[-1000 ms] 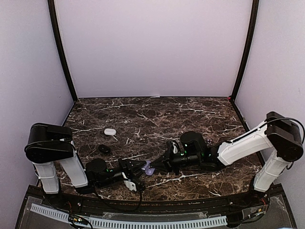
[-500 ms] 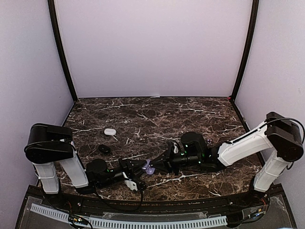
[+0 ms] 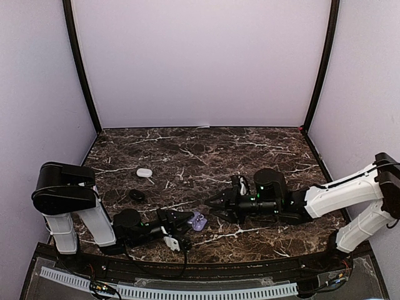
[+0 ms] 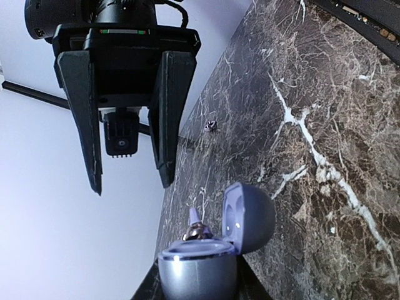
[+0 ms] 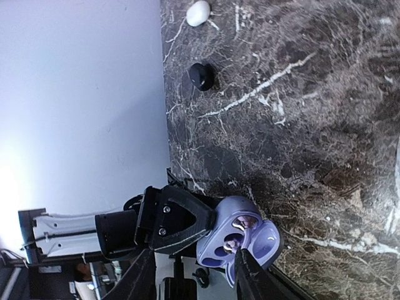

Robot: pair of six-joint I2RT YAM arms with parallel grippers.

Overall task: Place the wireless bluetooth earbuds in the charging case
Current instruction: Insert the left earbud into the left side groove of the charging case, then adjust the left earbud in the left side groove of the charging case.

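Observation:
The purple charging case [image 3: 199, 221] is pinched at its base by my left gripper [image 3: 182, 220], lid hinged open. In the right wrist view the case [image 5: 236, 242] shows two purple earbuds in its wells, one earbud [image 5: 245, 220] deep in, the other [image 5: 229, 243] beside it. From the left wrist, an earbud [image 4: 196, 229] pokes up above the case rim [image 4: 197, 265]. My right gripper [image 3: 213, 205] hovers just right of the case, open and holding nothing; its fingers [image 4: 170, 112] hang above the case. Another small bud [image 4: 211, 125] lies farther off on the marble.
A white case [image 3: 144, 172] and a black case [image 3: 137, 195] lie on the marble table [image 3: 206, 156] left of centre, behind the left arm; they are the white case [image 5: 199, 12] and black case [image 5: 201, 76] in the right wrist view. Purple walls enclose the table.
My right gripper has opened and drawn back to the right, away from the purple case. The left gripper and the case have stayed where they were.

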